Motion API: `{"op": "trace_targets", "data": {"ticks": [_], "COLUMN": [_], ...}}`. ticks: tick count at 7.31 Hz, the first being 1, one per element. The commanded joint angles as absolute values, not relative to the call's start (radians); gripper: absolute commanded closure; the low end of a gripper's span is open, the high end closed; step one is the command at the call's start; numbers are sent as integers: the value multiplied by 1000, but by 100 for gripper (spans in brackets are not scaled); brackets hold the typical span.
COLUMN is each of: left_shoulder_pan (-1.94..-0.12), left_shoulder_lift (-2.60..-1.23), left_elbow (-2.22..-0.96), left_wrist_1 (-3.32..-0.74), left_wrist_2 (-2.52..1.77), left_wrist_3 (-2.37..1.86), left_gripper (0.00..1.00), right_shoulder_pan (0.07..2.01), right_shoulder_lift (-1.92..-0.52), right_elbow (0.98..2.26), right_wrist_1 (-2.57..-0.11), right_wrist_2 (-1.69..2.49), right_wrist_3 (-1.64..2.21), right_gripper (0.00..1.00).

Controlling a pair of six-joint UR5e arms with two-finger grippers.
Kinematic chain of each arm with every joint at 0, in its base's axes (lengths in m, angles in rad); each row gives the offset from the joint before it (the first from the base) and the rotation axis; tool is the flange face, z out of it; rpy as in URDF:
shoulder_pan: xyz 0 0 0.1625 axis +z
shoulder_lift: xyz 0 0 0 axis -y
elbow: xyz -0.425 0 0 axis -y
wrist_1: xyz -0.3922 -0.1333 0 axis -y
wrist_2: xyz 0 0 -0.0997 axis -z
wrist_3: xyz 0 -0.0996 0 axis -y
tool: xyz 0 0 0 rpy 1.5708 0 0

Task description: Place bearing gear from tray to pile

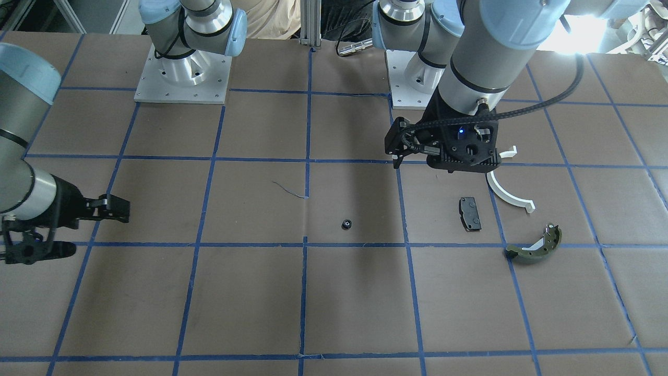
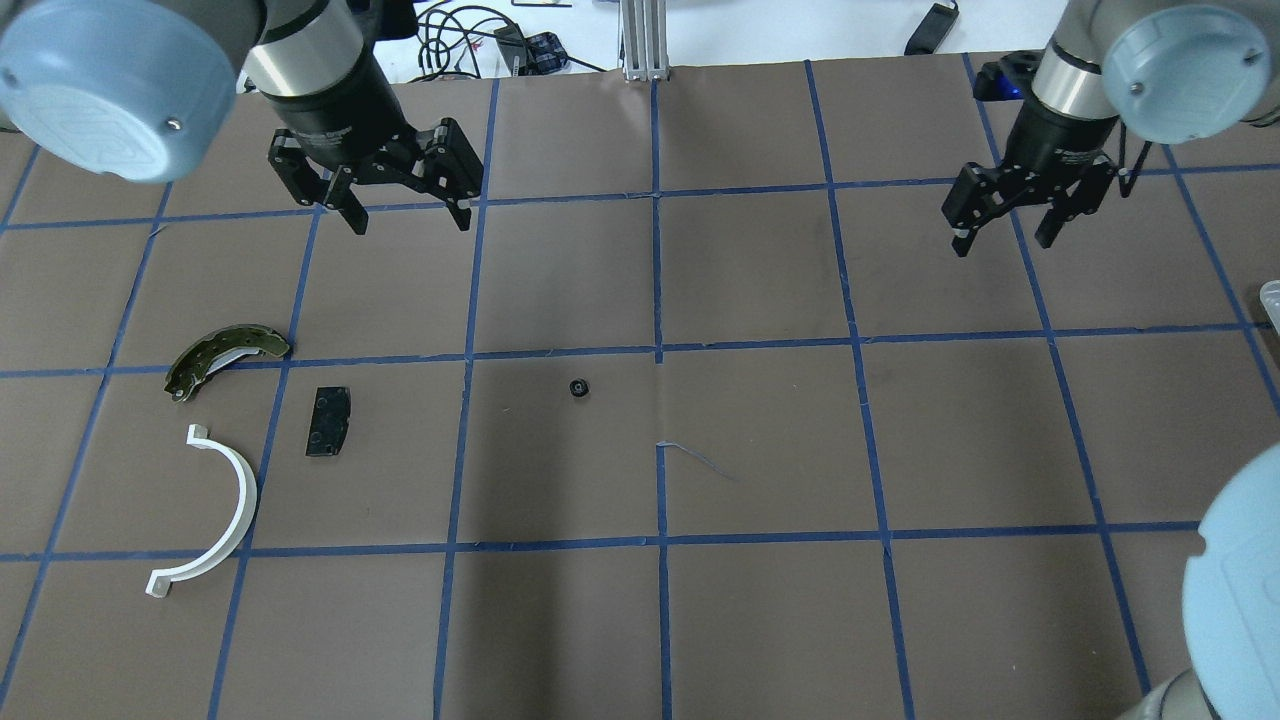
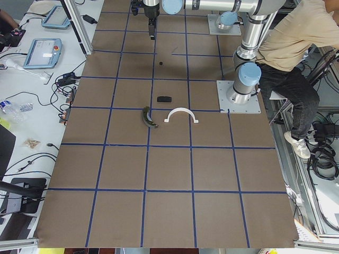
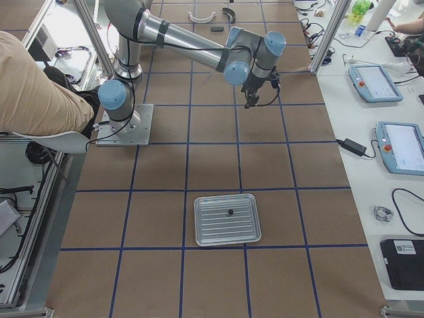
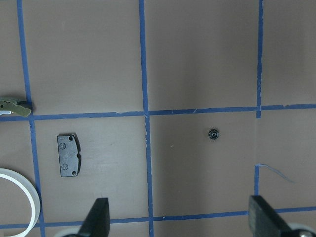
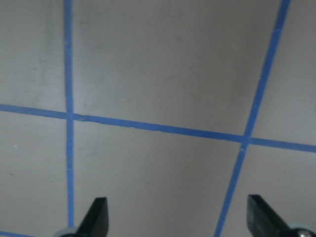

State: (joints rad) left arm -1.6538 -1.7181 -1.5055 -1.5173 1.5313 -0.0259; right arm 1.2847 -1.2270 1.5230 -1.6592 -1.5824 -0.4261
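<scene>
A small black bearing gear [image 2: 578, 387] lies on the brown table near the middle, apart from the pile; it also shows in the left wrist view [image 5: 214, 133]. The pile lies at the robot's left: a white half-ring arc [image 2: 215, 510], a black rectangular pad [image 2: 328, 421] and an olive-green brake shoe [image 2: 225, 355]. A metal tray [image 4: 205, 228] shows in the exterior right view, with a small dark part [image 4: 230, 212] in it. My left gripper [image 2: 411, 224] is open and empty, above the table beyond the pile. My right gripper [image 2: 1000, 244] is open and empty over bare table.
Blue tape lines divide the brown table into squares. The two arm bases [image 1: 182, 78] stand at the robot's edge. A person [image 3: 296, 47] sits beside the robot. Cables and tablets lie on the side bench [image 4: 391, 139].
</scene>
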Motion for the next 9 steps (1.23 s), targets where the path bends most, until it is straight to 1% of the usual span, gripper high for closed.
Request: {"op": "trace_targets", "data": {"ticks": [1, 3, 4, 5, 6, 7, 8, 9], "left_shoulder_pan": [-1704, -1722, -1753, -1770, -1772, -1778, -1790, -1798], "left_shoulder_lift": [-1755, -1773, -1792, -1813, -1839, -1861, -1882, -1908], "left_elbow": [-1634, -1808, -1860, -1896, -1919, -1924, -1924, -1924], "left_wrist_1": [-1334, -1101, -1035, -973, -956, -953, -943, -907], "left_wrist_2": [1539, 1537, 1539, 1537, 1536, 1536, 1536, 1534], "left_wrist_3": [-66, -116, -159, -166, -163, -164, -164, -164], "left_gripper": [0, 0, 0, 0, 0, 0, 0, 0], "right_shoulder_pan": [1089, 942, 890, 849, 812, 774, 717, 712], "right_shoulder_lift": [-1221, -1177, -1142, -1129, -1094, -1027, -994, -989], "right_elbow": [1522, 1520, 1516, 1509, 1520, 1503, 1497, 1494], "right_wrist_1": [-1684, -1823, -1891, -1984, -2008, -2046, -2066, -2072], "right_wrist_2": [-1605, -1606, -1606, -1630, -1675, -1675, -1664, -1673], "right_wrist_3": [-672, -804, -855, -892, -923, -974, -986, -1024], "right_gripper": [0, 0, 0, 0, 0, 0, 0, 0]}}
